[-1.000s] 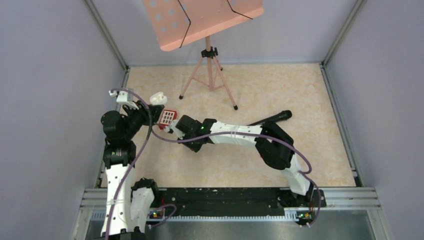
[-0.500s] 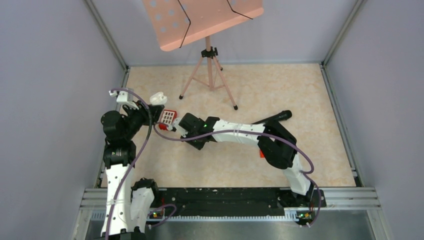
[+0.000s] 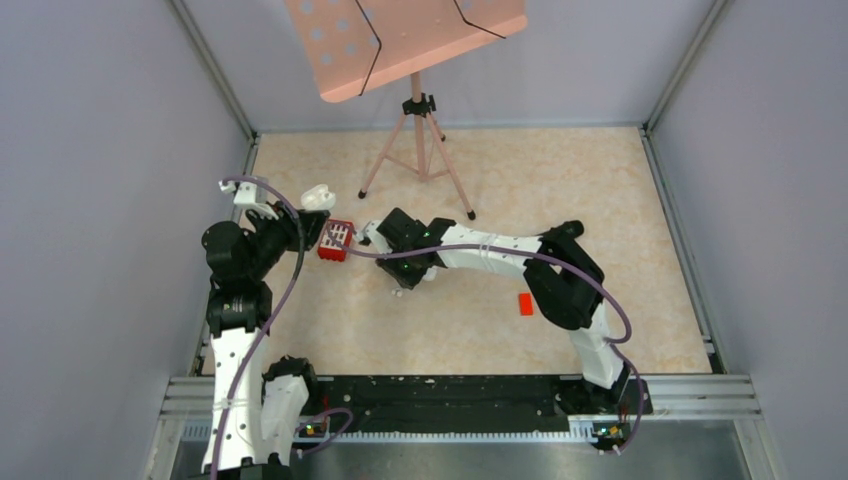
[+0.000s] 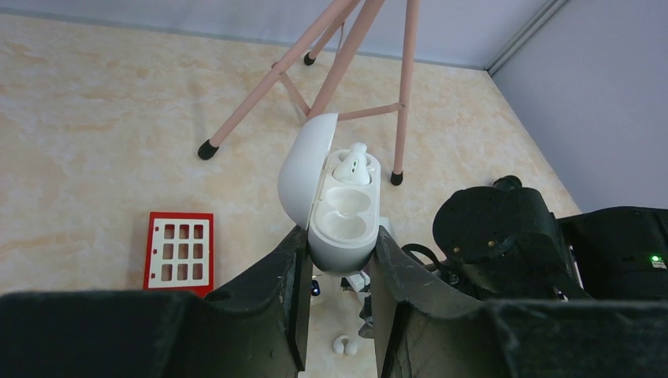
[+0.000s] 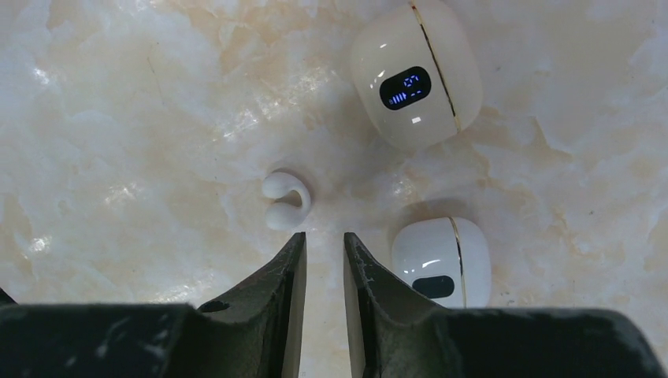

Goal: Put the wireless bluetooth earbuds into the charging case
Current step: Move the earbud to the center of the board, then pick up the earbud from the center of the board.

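My left gripper (image 4: 339,246) is shut on the base of an open white charging case (image 4: 341,216) and holds it upright above the table. One white earbud (image 4: 352,167) sits in the case's far slot; the near slot is empty. In the top view the case (image 3: 318,196) is at the left, by the left gripper (image 3: 305,222). My right gripper (image 5: 324,240) hangs just above the table, its jaws a narrow gap apart with nothing between them. A clip-shaped white earbud (image 5: 285,199) lies just ahead and left of its fingertips. That earbud also shows in the left wrist view (image 4: 343,344).
Two closed white cases lie by the right gripper, one with a lit display (image 5: 416,72), one beside the right finger (image 5: 441,260). A red grid tray (image 3: 335,240) lies between the arms. A small red block (image 3: 525,304) lies right of centre. A pink music stand's tripod (image 3: 420,150) stands behind.
The right arm has drawn back to the right, away from the case held by the left gripper, uncovering the small red block. The left arm has held still.
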Controlling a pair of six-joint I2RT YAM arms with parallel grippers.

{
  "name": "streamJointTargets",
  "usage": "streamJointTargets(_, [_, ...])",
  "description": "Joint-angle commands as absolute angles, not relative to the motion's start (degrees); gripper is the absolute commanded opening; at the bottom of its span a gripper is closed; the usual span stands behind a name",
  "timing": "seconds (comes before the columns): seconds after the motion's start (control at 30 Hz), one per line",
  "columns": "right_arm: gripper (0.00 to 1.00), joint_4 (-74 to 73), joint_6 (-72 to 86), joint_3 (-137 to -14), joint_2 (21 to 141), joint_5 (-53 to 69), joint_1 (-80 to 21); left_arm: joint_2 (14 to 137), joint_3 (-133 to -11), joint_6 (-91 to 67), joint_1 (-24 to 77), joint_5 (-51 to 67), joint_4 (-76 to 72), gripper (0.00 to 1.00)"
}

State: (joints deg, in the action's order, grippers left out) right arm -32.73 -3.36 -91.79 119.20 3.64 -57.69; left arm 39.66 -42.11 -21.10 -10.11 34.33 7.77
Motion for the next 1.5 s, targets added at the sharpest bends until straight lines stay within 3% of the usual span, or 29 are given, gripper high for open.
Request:
streamJointTargets(0.0, [0.25,-31.6,-1.8,-92.5,118.4,6.6,-57.5,40.1,-44.2,-21.0,-10.5,35.8,5.5,0.0])
streamJointTargets(0.87, [0.34,-31.7,-0.7,-96.0,121.6,13.5,-55.3,40.4,-43.8,-20.7,-10.5,36.0,5.6,0.0])
streamJointTargets(1.47, [0.33,-31.2,-0.8,-96.3,124.5,15.4,-54.1,40.8,-43.3,-21.0,-10.5,36.0,5.2,0.0])
